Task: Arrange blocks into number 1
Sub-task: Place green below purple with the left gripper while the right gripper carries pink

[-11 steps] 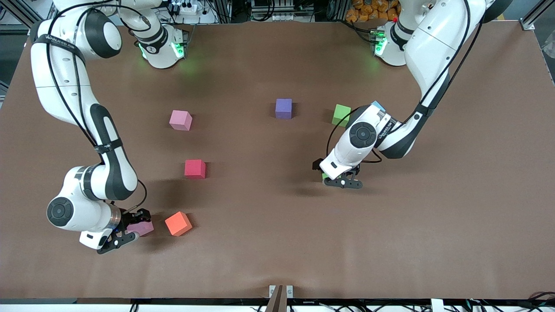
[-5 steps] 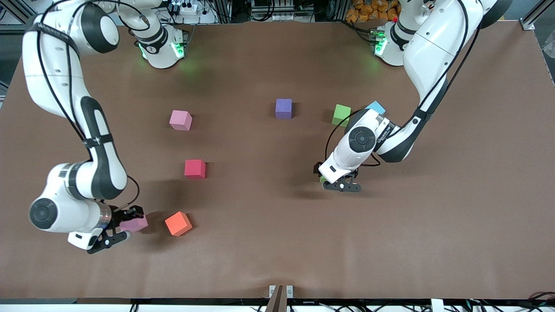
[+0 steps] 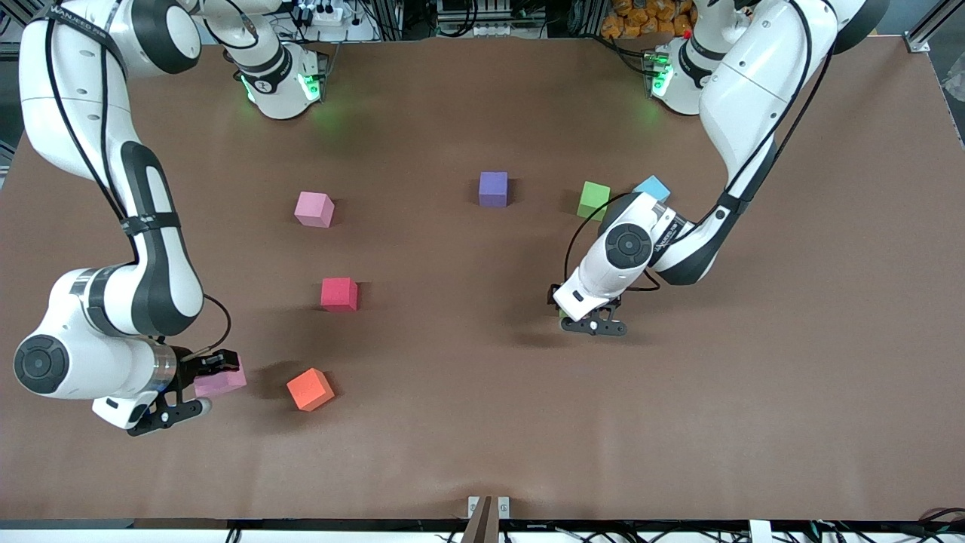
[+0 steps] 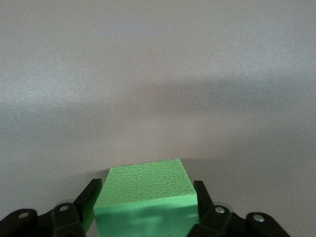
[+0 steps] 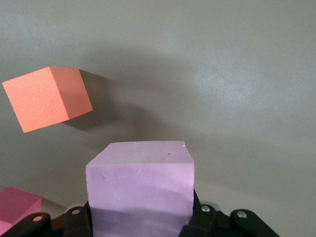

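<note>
My right gripper is shut on a pink block and holds it well above the table, beside the orange block. In the right wrist view the pink block fills the jaws of the right gripper, with the orange block past it. My left gripper is closing on a green block low over the table's middle; the hand hides most of that block. The left wrist view shows the green block in the left gripper.
Loose on the brown table lie a second pink block, a red block, a purple block, a second green block and a light blue block beside the left arm's forearm.
My right gripper has carried the pink block away from the orange block, toward the right arm's end of the table. The left arm shifted slightly, uncovering more of the light blue block.
</note>
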`<state>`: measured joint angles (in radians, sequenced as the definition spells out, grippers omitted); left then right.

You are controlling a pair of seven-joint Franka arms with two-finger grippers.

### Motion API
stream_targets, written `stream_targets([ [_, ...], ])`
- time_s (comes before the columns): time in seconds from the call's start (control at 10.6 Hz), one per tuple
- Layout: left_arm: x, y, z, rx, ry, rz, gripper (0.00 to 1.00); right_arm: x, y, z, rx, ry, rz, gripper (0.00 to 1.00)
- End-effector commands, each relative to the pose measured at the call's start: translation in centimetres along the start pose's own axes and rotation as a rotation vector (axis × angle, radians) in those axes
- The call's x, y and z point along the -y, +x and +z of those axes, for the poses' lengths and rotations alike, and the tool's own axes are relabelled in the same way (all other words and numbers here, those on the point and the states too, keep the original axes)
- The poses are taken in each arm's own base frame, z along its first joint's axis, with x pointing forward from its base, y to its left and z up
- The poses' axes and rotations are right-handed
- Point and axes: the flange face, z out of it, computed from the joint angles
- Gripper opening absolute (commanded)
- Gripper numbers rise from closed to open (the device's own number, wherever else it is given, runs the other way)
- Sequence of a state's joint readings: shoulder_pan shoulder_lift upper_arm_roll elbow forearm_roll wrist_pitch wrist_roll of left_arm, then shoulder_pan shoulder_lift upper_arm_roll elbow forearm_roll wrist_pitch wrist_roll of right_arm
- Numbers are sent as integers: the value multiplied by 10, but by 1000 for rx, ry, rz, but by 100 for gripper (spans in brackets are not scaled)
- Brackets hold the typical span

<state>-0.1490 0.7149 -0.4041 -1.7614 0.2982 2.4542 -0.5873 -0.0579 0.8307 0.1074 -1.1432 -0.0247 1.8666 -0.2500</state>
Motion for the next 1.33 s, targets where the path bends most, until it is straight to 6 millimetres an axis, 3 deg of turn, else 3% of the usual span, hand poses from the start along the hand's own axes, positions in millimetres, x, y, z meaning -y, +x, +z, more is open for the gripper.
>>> stream_targets([
  [0.0, -10, 2, -6, -17, 9, -13, 0, 24, 1, -19, -7, 3, 62, 0],
  [0.09, -21, 0, -18, -33, 3, -15, 0, 33, 2, -26, -14, 0, 92, 0],
  [0.38, -101, -39, -48, -58, -1, -62, 0, 62, 5, -30, 3, -1, 153, 0],
  [0.47, -128, -58, -51, -48, -7, -75, 0, 67, 5, -29, 4, -3, 168, 0],
  [0.66, -177, -106, -34, 12, 12, -129, 0, 69, 6, -29, 1, -8, 186, 0],
  [0.95, -188, -165, 4, 111, 85, -168, 0, 67, 6, -29, -2, -9, 193, 0],
  [1.04, -190, -180, 8, 130, 93, -156, 0, 67, 6, -29, -2, -7, 206, 0],
  [1.23, -195, -187, 12, 136, 92, -152, 0, 68, 7, -29, -4, -4, 208, 0],
])
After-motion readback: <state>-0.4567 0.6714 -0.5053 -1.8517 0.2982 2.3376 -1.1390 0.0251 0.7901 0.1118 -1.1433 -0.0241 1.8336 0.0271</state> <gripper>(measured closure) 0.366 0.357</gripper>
